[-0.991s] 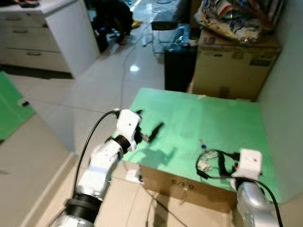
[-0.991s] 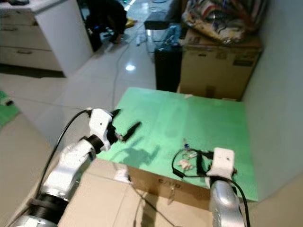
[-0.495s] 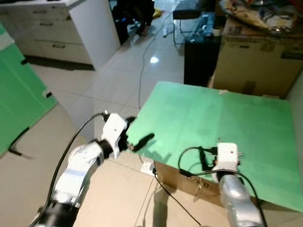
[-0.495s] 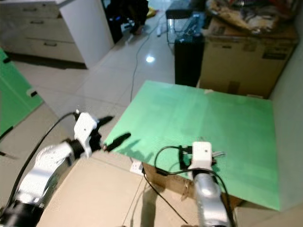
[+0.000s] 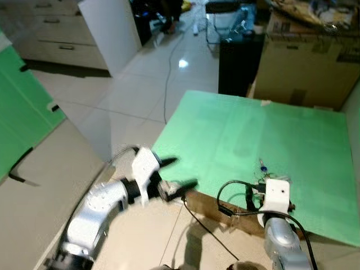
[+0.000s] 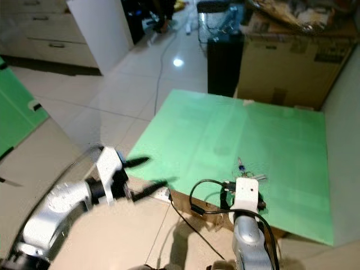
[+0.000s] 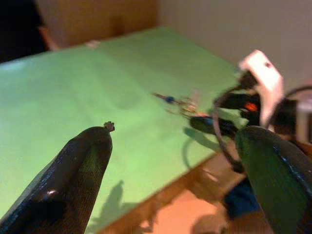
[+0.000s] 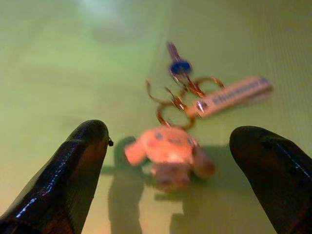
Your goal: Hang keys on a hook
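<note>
The bunch of keys [image 8: 187, 105], a few copper-coloured rings carrying a blue-headed key, a pale flat tag and a small orange charm, lies flat on the green sheet covering the cardboard box [image 5: 236, 135], in the lower right of the left eye view and just in front of the right gripper [image 8: 180, 161]. That gripper stands with its two long black fingers [image 8: 80, 161] spread wide on either side of the charm, apart from it and holding nothing, so the step in hand looks to be the pick-up. To do it well, I would bring the fingers lower until their tips almost meet the sheet, keep the charm and the nearest ring centred in the gap, and close on the charm's thick body or the ring knot rather than the thin tag, which could slip free. The loose rings may swing once lifted, so a slow rise would help. The left gripper [image 7: 180, 161], at the lower left of the head view off the box's near edge, is also spread and empty; it should stay out of the way. I see a black hook at the edge of the green board on the left, so the keys must go there after the grasp
</note>
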`<state>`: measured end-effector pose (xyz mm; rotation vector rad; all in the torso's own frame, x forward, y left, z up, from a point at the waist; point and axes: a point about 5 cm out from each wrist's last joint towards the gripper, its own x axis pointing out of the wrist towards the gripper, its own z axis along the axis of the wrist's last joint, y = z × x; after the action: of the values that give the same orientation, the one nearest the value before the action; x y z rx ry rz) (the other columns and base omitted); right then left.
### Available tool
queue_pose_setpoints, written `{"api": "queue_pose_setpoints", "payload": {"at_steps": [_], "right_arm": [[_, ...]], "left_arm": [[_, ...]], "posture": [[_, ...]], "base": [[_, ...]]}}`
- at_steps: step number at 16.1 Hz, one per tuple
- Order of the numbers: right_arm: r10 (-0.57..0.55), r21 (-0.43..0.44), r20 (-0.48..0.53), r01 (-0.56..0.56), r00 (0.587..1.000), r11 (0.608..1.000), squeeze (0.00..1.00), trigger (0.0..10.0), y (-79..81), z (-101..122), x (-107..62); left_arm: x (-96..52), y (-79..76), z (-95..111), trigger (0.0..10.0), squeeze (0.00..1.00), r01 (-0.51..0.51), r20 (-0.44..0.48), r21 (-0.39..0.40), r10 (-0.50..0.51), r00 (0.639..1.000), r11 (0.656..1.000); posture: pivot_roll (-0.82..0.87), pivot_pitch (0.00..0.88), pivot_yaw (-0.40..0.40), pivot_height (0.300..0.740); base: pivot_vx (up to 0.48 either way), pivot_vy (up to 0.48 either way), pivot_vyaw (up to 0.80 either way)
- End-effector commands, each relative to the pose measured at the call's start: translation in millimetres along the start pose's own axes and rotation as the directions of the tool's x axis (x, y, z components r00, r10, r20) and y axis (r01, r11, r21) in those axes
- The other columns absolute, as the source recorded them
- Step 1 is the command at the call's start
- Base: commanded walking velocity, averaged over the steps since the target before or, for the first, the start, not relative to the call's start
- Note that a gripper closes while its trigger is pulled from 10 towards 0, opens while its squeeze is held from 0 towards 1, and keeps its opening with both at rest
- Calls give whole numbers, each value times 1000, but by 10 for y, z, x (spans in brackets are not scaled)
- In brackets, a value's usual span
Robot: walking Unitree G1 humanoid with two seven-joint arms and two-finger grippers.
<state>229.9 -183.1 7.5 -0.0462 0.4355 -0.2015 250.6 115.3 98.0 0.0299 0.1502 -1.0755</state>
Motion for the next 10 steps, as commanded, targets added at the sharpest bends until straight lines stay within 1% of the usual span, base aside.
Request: {"api": "queue_pose_setpoints", "payload": {"at_steps": [1,3,5,6,7,8,9,10], "right_arm": [[14,23,-4,-14,1000,1000,0,10000,47,7,-21],[16,15,-4,-16,1000,1000,0,10000,43,13,3],[22,-1,-5,-22,1000,1000,0,10000,48,32,28],[34,-21,-4,-34,999,999,0,10000,60,40,41],[37,-26,-4,-37,999,999,0,10000,63,42,43],[40,-33,-10,-40,999,999,0,10000,56,32,49],[43,-45,-13,-44,999,998,0,10000,49,23,51],[52,-70,-32,-54,998,996,0,10000,21,-7,45]], "left_arm": [[-20,24,6,10000,0,-2,-9,0,2,1000,1000],[14,42,41,10000,0,-10,3,1,10,1000,1000],[8,37,39,10000,0,-18,22,-19,18,1000,1000],[-19,53,-7,10000,0,-61,41,-13,61,997,998],[-26,58,-18,10000,0,-72,45,-11,73,996,997],[-41,76,-70,10000,0,-123,49,-29,124,991,992],[-41,55,-105,10000,0,-136,47,-40,137,989,990],[-13,-19,-168,10000,0,-152,37,-63,155,987,986]], "posture": [[-52,143,182,740],[-50,146,189,740],[-48,152,192,740],[-51,165,188,740],[-51,165,188,740],[-62,177,183,740],[-73,185,175,740],[-91,196,161,740]], "base": [[0,0,0],[0,0,0],[0,0,0],[0,0,0],[0,0,0],[0,0,0],[0,0,0],[0,0,0]]}}
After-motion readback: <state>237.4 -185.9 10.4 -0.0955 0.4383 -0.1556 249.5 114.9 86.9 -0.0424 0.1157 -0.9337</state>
